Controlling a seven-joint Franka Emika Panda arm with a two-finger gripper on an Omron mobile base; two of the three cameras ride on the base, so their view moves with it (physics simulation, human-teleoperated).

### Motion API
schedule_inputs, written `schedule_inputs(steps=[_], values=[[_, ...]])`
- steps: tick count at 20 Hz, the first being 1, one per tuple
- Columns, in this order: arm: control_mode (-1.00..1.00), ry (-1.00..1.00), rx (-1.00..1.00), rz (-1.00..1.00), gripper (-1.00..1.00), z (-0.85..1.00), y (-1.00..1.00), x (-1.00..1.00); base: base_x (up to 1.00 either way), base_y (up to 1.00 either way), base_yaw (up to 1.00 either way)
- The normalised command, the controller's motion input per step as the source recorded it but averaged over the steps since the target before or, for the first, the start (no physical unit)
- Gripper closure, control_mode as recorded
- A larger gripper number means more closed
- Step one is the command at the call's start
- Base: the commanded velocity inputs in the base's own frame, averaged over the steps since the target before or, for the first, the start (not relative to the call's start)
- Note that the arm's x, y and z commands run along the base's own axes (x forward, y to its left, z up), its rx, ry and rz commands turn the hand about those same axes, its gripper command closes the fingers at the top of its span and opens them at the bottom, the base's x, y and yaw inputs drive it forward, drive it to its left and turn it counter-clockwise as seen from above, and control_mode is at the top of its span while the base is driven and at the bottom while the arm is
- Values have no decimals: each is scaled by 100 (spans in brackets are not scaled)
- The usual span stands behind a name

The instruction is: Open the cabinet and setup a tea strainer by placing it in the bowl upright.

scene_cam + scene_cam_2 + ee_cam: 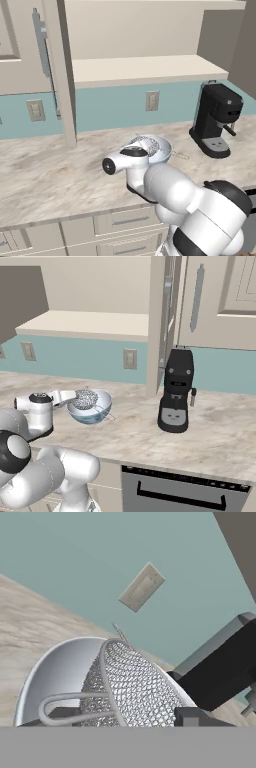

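The cabinet stands open, its left door swung aside and its pale shelf bare. The bowl, white inside and pale blue outside, sits on the counter in front of it. The grey mesh tea strainer rests in the bowl, its top above the rim. My gripper reaches in from the left at rim height. In the hand view the strainer spans the gap between both fingertips of the gripper, with the bowl behind it. From the left base view, bowl and strainer peek out behind my arm.
A black coffee machine stands on the counter right of the bowl. The right cabinet door is open. An edge-on open door hangs above the machine. Wall outlets dot the teal backsplash. Drawers run below the counter edge.
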Motion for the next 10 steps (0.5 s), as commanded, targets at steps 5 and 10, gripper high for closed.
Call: schedule_inputs(steps=[5,10], values=[[-100,0,0,0,-100,0,0,0,0,0,0],[-100,0,0,0,-100,0,0,0,0,0,0]])
